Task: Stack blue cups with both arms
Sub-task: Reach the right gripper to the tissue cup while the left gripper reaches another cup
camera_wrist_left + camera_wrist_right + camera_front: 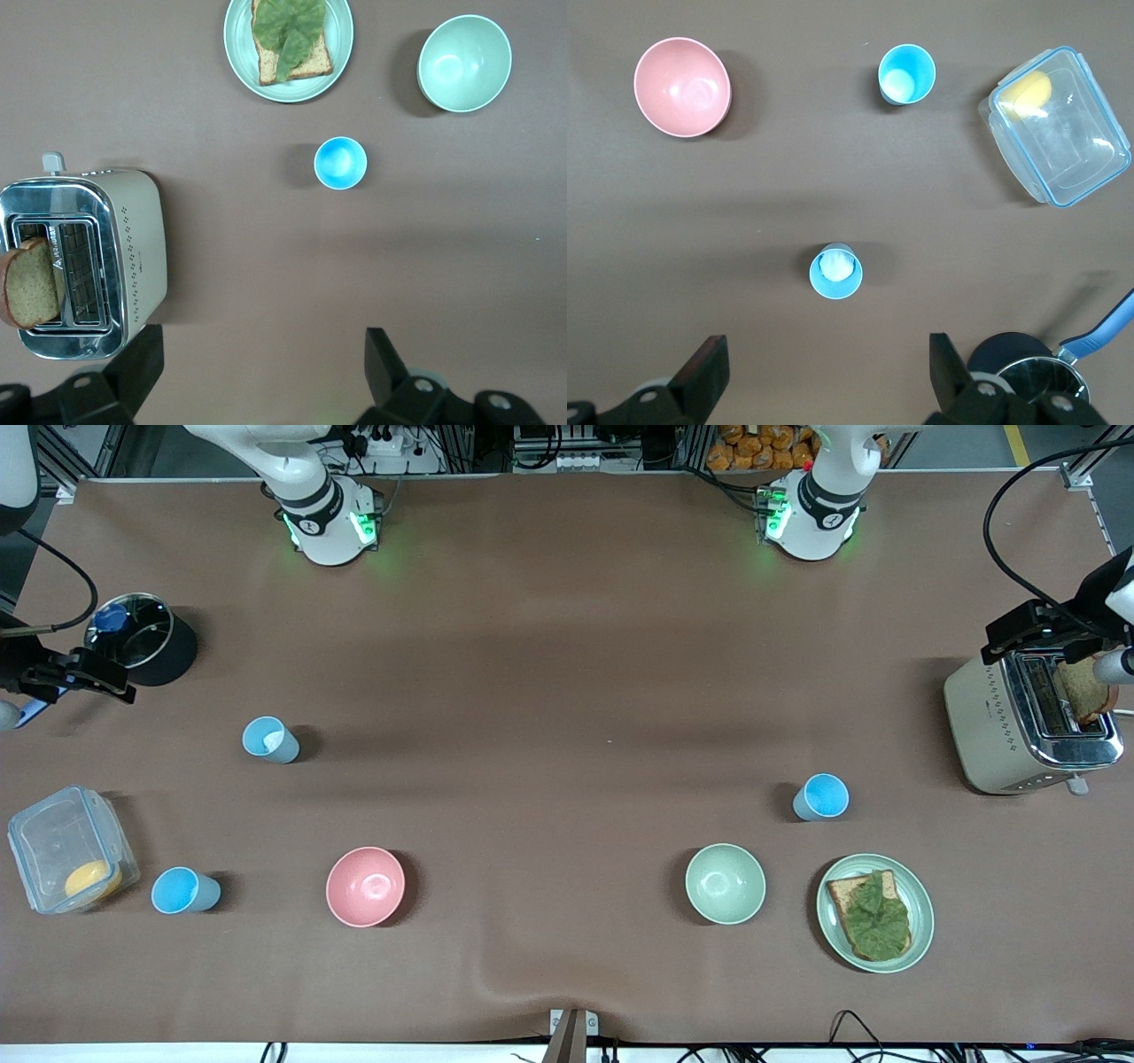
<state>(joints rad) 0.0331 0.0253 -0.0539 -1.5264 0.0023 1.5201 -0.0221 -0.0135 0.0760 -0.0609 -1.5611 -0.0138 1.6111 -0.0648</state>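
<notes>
**Blue cups scattered, nothing stacked yet**

Both my arms wait high. My left gripper [257, 376], fingers wide, hangs above one cup [340, 163]; my right gripper [824, 376], wide too, above the patched cup [835, 271], another cup [905, 74] farther off.
</notes>
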